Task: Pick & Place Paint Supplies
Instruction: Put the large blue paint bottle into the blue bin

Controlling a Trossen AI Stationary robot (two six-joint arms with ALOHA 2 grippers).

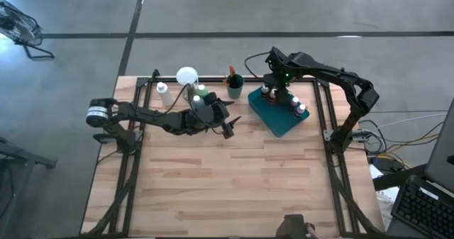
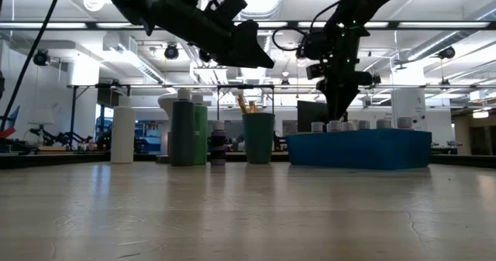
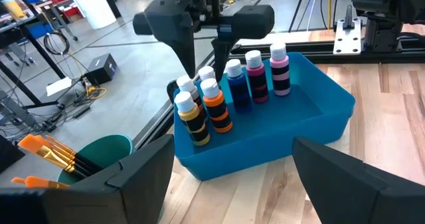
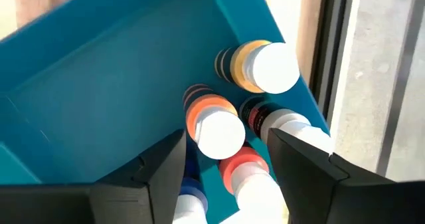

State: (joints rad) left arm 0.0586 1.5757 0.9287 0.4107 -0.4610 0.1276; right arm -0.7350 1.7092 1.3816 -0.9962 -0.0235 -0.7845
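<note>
1. Teal tray point(image 1: 278, 122) sits at the table's far right, holding seven white-capped paint bottles point(image 3: 232, 88).
2. Left gripper point(image 1: 225, 125) hovers mid-table, jaws wide, empty.
3. Right gripper point(image 4: 226, 159) hangs over the tray's far corner, jaws apart astride the orange bottle point(image 4: 211, 123), gripping nothing.
4. Advice: lift straight, avoiding neighbouring bottles.
5. No legible labels.
</note>
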